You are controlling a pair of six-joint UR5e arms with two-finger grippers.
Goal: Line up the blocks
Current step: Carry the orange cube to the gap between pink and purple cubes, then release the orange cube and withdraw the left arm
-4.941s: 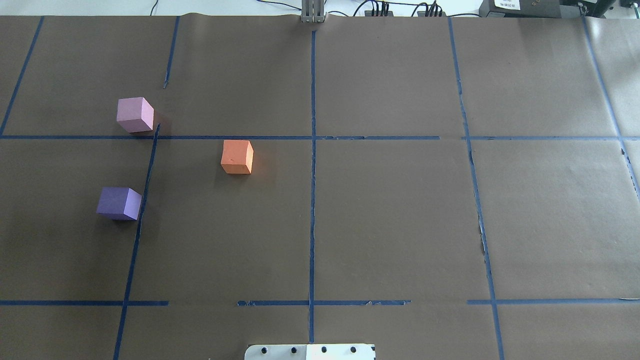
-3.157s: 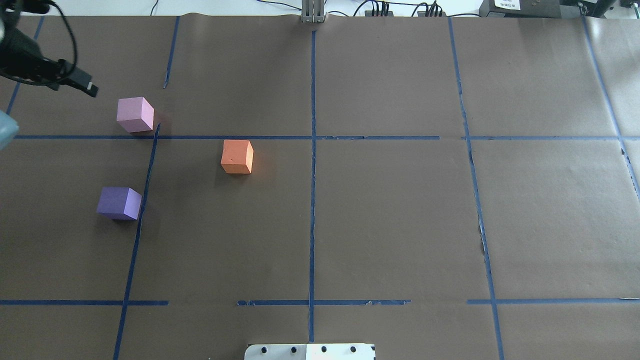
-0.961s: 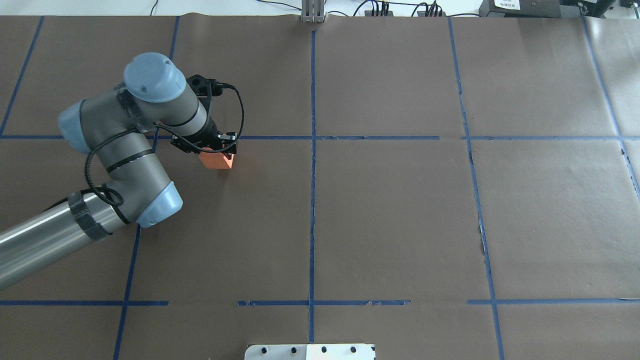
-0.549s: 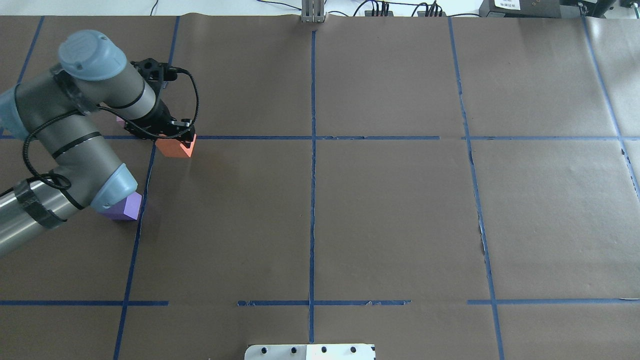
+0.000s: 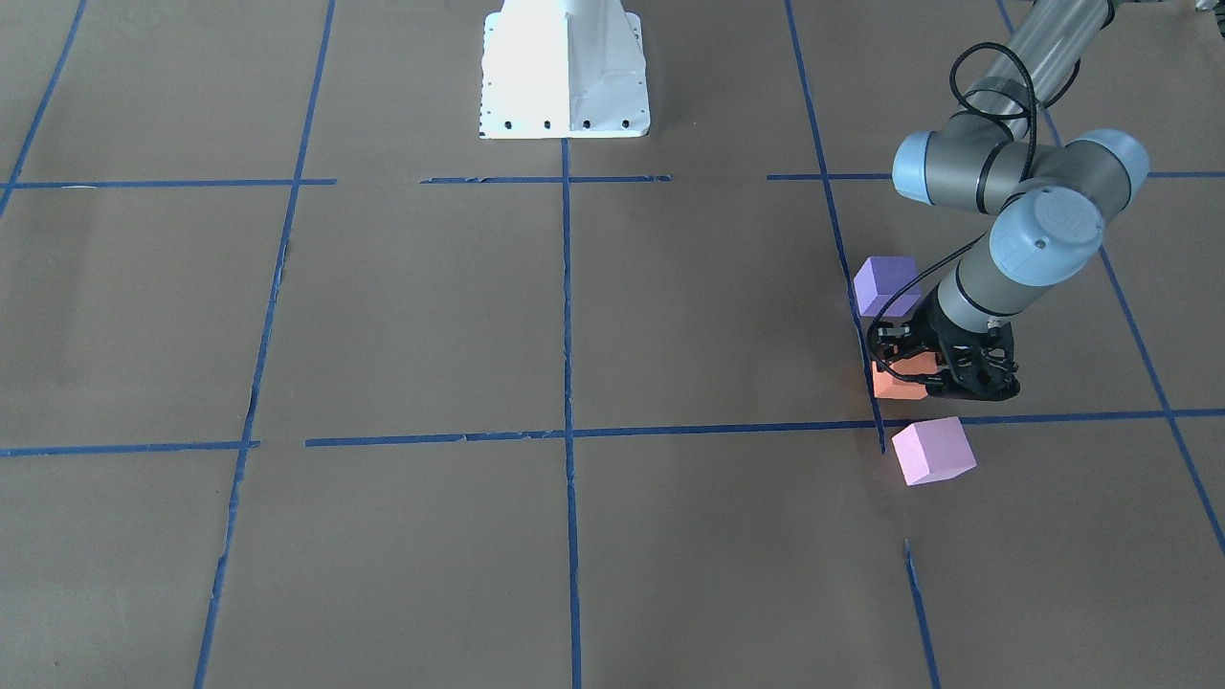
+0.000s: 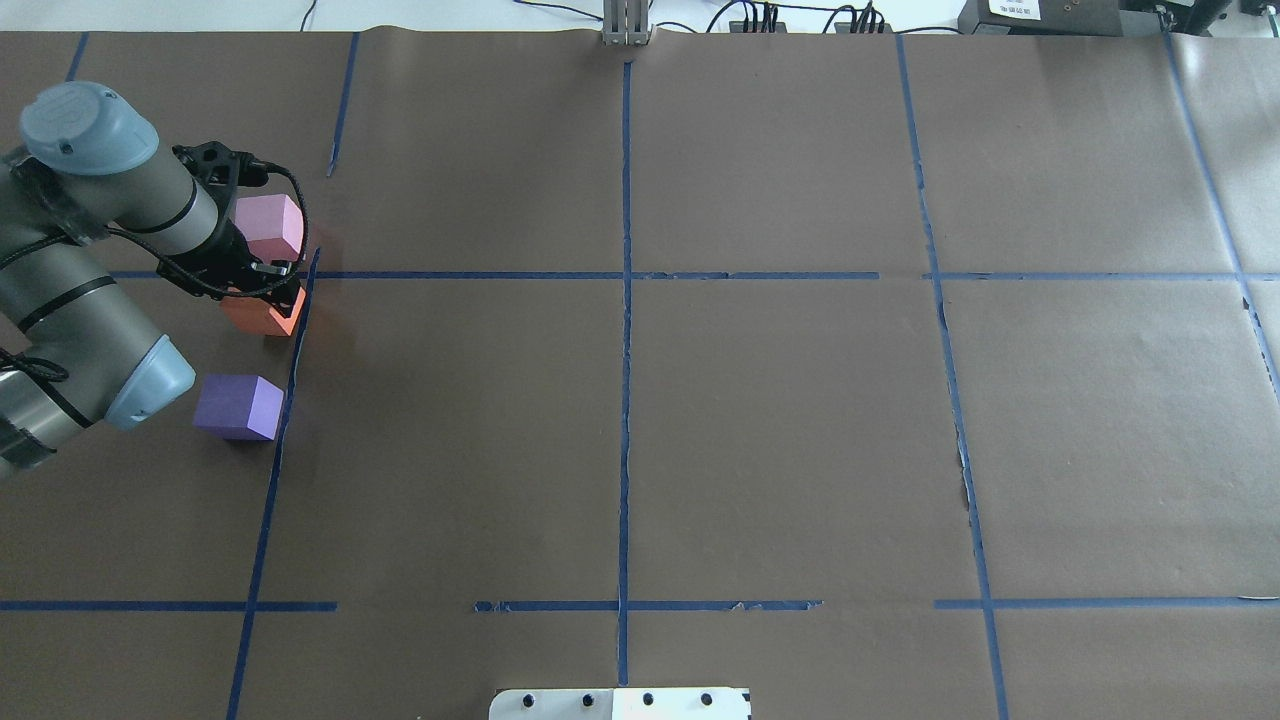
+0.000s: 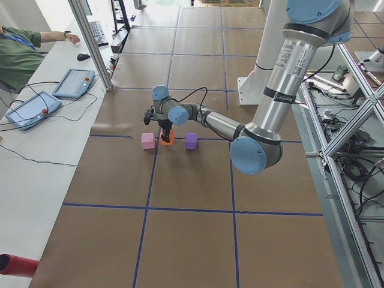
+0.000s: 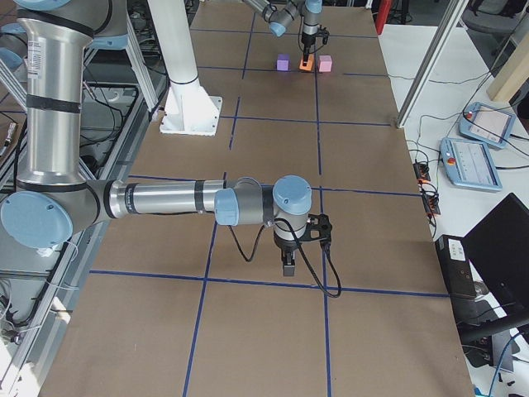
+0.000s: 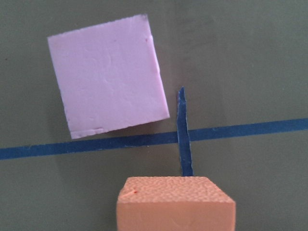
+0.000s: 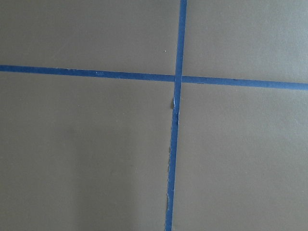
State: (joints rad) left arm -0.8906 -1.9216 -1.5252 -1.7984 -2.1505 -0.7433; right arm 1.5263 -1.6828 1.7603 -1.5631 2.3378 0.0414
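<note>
My left gripper (image 6: pixel 262 290) is shut on the orange block (image 6: pixel 265 313). It holds the block low over the brown table, between the pink block (image 6: pixel 268 226) behind it and the purple block (image 6: pixel 238 406) in front. The three stand roughly in a row along a blue tape line. The front-facing view shows the orange block (image 5: pixel 895 385), the pink block (image 5: pixel 932 450) and the purple block (image 5: pixel 885 284). The left wrist view shows the orange block (image 9: pixel 175 204) at the bottom and the pink block (image 9: pixel 108 74) beyond it. My right gripper (image 8: pixel 288 266) hangs over bare table far from the blocks; I cannot tell whether it is open or shut.
Blue tape lines (image 6: pixel 625 275) divide the brown paper table into a grid. The white robot base (image 5: pixel 565 67) stands at the table's near middle edge. Two tablets (image 7: pixel 75 83) and an operator's arm lie on the white bench beyond the far edge.
My left arm came in from the left, took hold of the orange block and carried it left, from the middle-left of the table to between the pink and purple blocks.
</note>
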